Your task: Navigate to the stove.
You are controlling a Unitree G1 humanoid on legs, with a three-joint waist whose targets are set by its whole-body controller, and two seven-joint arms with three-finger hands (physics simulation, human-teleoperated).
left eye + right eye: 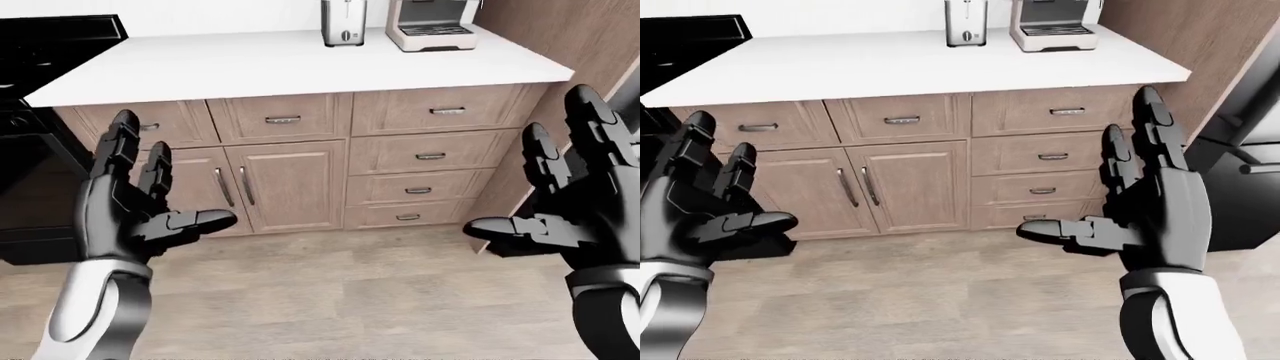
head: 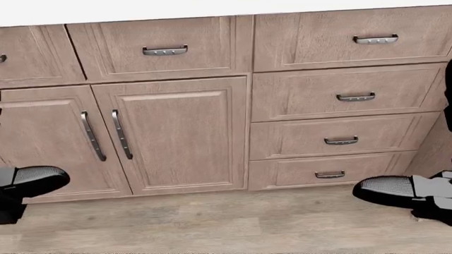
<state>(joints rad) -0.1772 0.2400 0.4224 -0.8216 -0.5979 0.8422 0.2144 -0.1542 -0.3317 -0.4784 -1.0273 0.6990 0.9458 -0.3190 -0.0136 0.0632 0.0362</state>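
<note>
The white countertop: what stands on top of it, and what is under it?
On the white countertop stand a metal appliance and a coffee machine. Under it are wooden drawers and cabinet doors, all closed, so their contents stay hidden.

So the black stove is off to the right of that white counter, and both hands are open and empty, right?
Not quite. The stove stands at the left of the white counter, as the left-eye view shows. The rest holds: the left hand and the right hand are both open and empty.
</note>
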